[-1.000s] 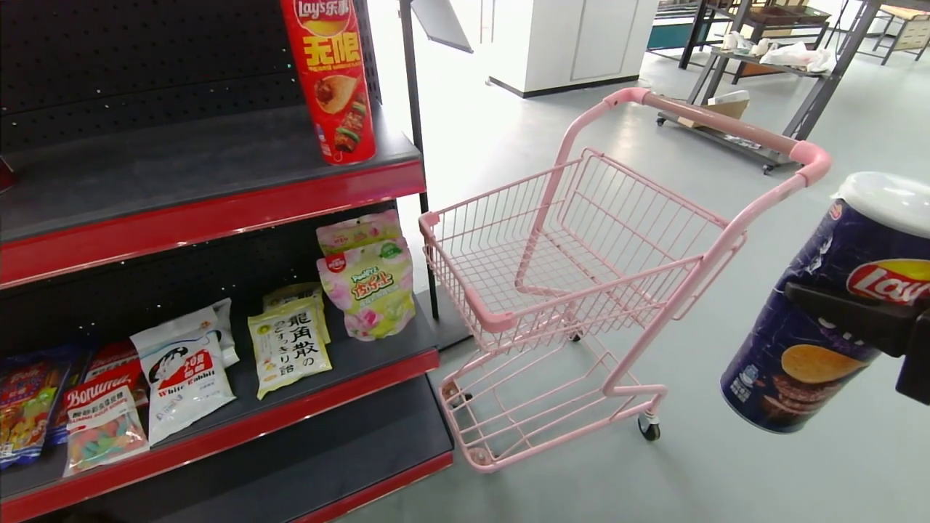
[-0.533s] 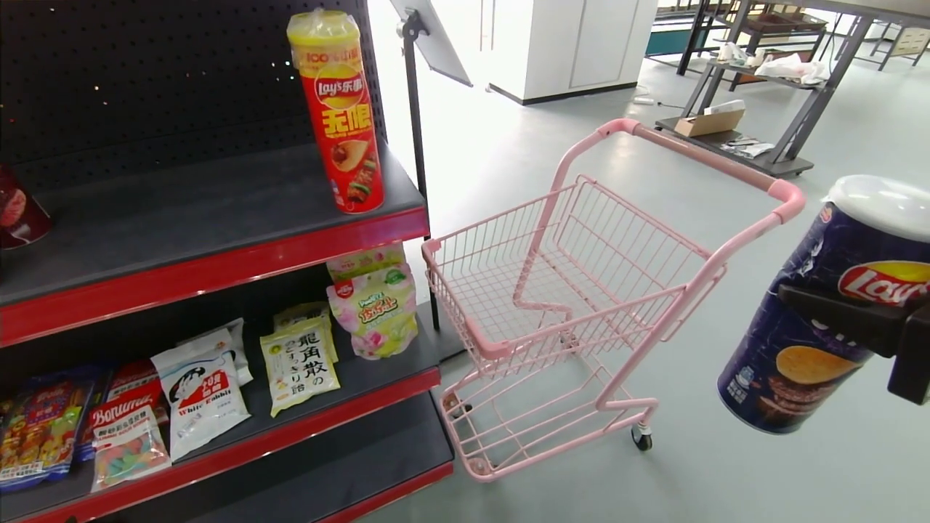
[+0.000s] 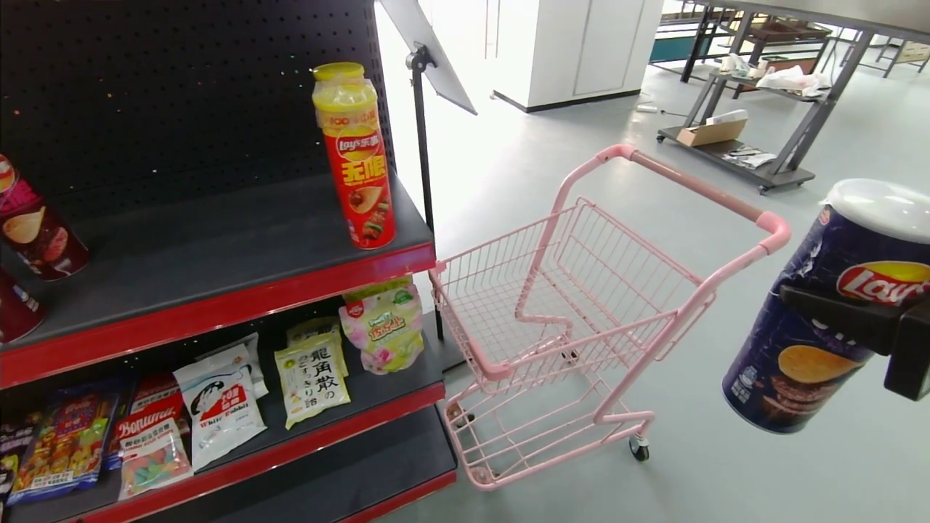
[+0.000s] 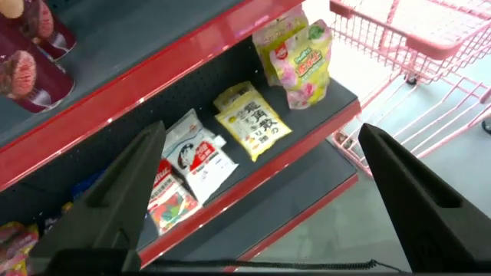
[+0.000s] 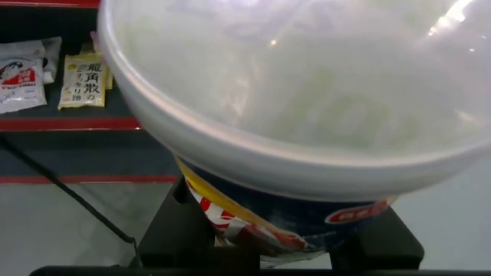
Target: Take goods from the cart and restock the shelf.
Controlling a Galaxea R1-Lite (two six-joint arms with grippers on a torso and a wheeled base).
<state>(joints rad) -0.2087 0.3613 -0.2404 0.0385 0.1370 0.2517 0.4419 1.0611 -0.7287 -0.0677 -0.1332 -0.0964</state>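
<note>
A dark blue chip can (image 3: 814, 319) with a white lid (image 5: 291, 77) hangs tilted in the air right of the pink cart (image 3: 581, 305). My right gripper (image 3: 850, 319) is shut on its middle. The cart's basket holds nothing. On the upper shelf (image 3: 218, 290) a red and yellow chip can (image 3: 360, 156) stands upright near the right end, and dark red cans (image 3: 33, 225) stand at the left. My left gripper (image 4: 261, 207) is open with nothing between its fingers, in front of the lower shelf (image 4: 230, 199) of snack bags (image 4: 249, 123).
Snack bags (image 3: 312, 374) lie along the lower shelf (image 3: 327, 428). A sign pole (image 3: 425, 145) stands between the shelf end and the cart. Open grey floor lies around the cart, with a white cabinet (image 3: 574, 51) and metal racks (image 3: 748, 152) far behind.
The head camera has shifted, so more of the upper shelf and the dark red cans come into the picture. My right gripper still holds the blue can.
</note>
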